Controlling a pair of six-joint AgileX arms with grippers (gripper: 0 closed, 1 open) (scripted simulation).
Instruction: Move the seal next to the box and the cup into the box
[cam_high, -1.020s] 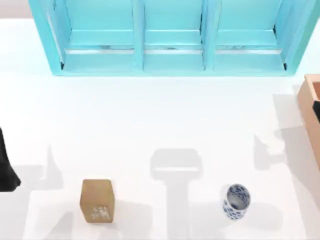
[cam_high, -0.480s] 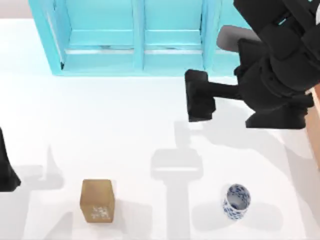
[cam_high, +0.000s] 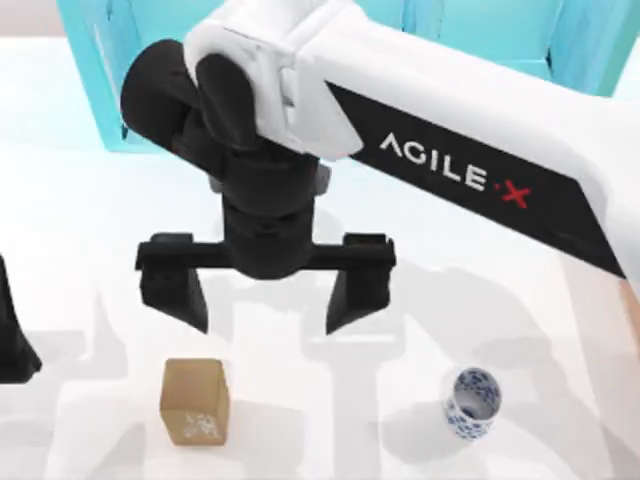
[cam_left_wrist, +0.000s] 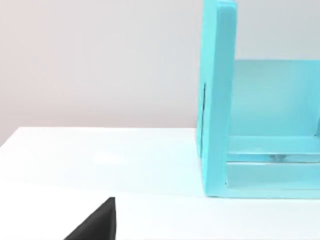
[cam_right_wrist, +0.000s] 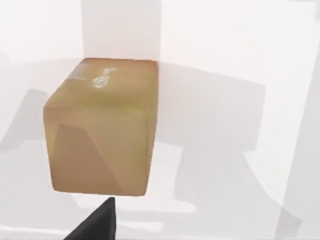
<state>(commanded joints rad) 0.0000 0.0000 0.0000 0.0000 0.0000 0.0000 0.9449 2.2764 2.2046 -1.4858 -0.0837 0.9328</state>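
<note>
Our right gripper (cam_high: 267, 298) hangs over the table (cam_high: 90, 210) with its two fingers spread wide and nothing between them. Our left arm rests at the table's left edge. The seal (cam_high: 194, 401) stands on the table just below the right gripper's left finger. It looks like hard wood with flat sides, so we think it will not slip if we pinch two opposite sides. The cup (cam_high: 472, 403) stands well to the right. It looks thin and easy to break, so we should squeeze it gently.

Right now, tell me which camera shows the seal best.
The right wrist view: the seal looms close, whole, carved markings visible. The top view shows it smaller, below the open right gripper.
</note>
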